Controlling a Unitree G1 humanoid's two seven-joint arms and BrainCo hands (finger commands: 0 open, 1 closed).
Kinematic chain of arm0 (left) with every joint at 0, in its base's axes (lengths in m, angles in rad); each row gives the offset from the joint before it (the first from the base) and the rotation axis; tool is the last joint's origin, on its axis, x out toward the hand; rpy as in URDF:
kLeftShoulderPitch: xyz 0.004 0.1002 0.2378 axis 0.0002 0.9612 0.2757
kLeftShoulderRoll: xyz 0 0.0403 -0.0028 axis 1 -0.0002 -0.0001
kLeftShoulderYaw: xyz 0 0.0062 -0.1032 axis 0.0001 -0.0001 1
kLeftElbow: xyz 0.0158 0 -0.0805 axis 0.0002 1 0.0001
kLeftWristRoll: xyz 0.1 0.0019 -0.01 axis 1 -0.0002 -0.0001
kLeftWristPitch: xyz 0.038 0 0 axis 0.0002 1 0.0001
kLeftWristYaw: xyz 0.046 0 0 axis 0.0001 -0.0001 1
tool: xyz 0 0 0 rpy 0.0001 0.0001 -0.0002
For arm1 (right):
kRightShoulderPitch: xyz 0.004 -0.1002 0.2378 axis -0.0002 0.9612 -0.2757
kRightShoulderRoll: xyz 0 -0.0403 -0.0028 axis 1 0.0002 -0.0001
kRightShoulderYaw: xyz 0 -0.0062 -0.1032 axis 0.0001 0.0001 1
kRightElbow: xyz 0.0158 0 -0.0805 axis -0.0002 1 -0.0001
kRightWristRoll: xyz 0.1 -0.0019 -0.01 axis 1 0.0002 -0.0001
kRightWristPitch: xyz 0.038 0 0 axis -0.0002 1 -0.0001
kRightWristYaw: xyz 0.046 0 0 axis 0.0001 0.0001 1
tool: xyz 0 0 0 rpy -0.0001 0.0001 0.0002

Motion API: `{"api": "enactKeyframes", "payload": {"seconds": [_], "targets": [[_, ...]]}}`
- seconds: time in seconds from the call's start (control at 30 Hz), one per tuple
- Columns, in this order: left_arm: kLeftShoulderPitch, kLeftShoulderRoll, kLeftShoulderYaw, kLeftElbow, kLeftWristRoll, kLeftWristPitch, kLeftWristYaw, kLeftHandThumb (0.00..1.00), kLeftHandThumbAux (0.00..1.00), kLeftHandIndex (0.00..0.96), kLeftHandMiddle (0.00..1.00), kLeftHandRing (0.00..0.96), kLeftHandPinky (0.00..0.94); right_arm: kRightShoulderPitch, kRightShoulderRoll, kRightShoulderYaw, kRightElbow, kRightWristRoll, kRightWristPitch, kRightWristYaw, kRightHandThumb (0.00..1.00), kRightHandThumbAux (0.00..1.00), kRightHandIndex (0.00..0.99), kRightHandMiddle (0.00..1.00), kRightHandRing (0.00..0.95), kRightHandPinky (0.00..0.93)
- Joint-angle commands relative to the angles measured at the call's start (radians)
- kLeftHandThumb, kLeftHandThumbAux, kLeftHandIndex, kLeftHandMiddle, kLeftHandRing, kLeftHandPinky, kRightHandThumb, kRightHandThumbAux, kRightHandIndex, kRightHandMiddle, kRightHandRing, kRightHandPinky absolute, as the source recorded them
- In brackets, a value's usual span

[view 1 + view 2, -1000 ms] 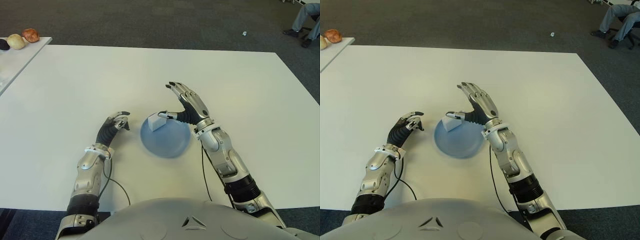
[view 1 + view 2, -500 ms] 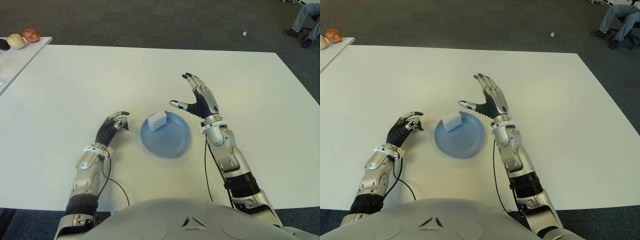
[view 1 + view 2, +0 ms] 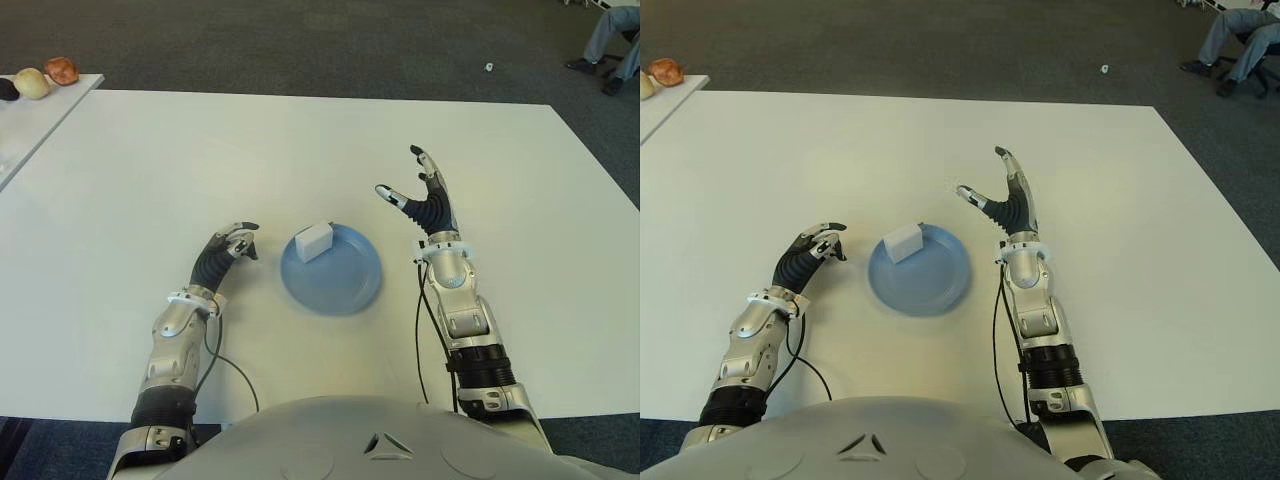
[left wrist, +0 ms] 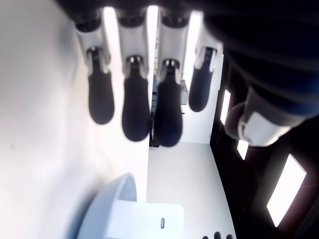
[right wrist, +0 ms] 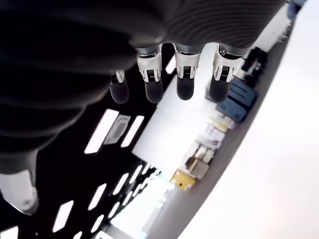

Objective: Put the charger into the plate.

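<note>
Two arms out over the white surface, neither hand holding anything.

The right hand [image 3: 427,195] is raised on an upright forearm, fingers spread and pointing up and away, thumb splayed toward the robot's left. The left hand [image 3: 228,248] sits low, forearm stretched forward, its fingers [image 4: 135,102] curled loosely downward around nothing; whether the fingertips touch the surface is hard to tell. A thin cable trails back from each wrist.

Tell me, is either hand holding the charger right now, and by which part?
Neither. The charger lies in the plate; the right hand is open beside it, the left hand curled and empty.
</note>
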Motion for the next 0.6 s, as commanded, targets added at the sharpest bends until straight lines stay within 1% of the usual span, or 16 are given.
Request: {"api": "enactKeyframes", "payload": {"seconds": [0.03, 0.17, 0.3, 0.47, 0.5, 0.57, 0.6], "targets": [[0.013, 0.010, 0.000, 0.042, 0.007, 0.023, -0.006, 0.146, 0.513, 0.336, 0.644, 0.623, 0.504, 0.013, 0.041, -0.036, 0.050, 0.092, -0.021, -0.001, 0.033, 0.610, 0.000, 0.000, 0.000, 0.000], [0.009, 0.013, 0.000, 0.053, 0.009, 0.008, -0.007, 0.144, 0.519, 0.333, 0.640, 0.615, 0.505, 0.012, 0.069, -0.056, 0.089, 0.141, -0.028, -0.009, 0.015, 0.667, 0.000, 0.000, 0.000, 0.000], [0.006, 0.014, 0.000, 0.064, 0.008, -0.006, -0.007, 0.140, 0.513, 0.331, 0.640, 0.615, 0.517, 0.013, 0.083, -0.070, 0.129, 0.168, -0.050, -0.018, 0.006, 0.719, 0.007, 0.017, 0.000, 0.001], [0.000, 0.014, 0.001, 0.077, 0.003, -0.018, -0.009, 0.147, 0.503, 0.332, 0.644, 0.621, 0.503, 0.012, 0.095, -0.088, 0.204, 0.202, -0.096, -0.024, 0.001, 0.763, 0.040, 0.064, 0.026, 0.046], [0.000, 0.014, 0.001, 0.078, 0.004, -0.019, -0.007, 0.149, 0.502, 0.331, 0.643, 0.621, 0.498, 0.013, 0.100, -0.096, 0.237, 0.220, -0.114, -0.019, 0.000, 0.769, 0.046, 0.072, 0.032, 0.056], [-0.001, 0.015, 0.002, 0.080, 0.008, -0.019, 0.000, 0.152, 0.502, 0.327, 0.634, 0.608, 0.485, 0.016, 0.113, -0.108, 0.280, 0.253, -0.140, -0.010, 0.000, 0.780, 0.061, 0.095, 0.058, 0.091], [-0.001, 0.015, 0.002, 0.080, 0.010, -0.019, 0.004, 0.154, 0.504, 0.318, 0.597, 0.567, 0.451, 0.017, 0.120, -0.112, 0.293, 0.266, -0.148, -0.006, 0.000, 0.788, 0.070, 0.113, 0.080, 0.114]]}}
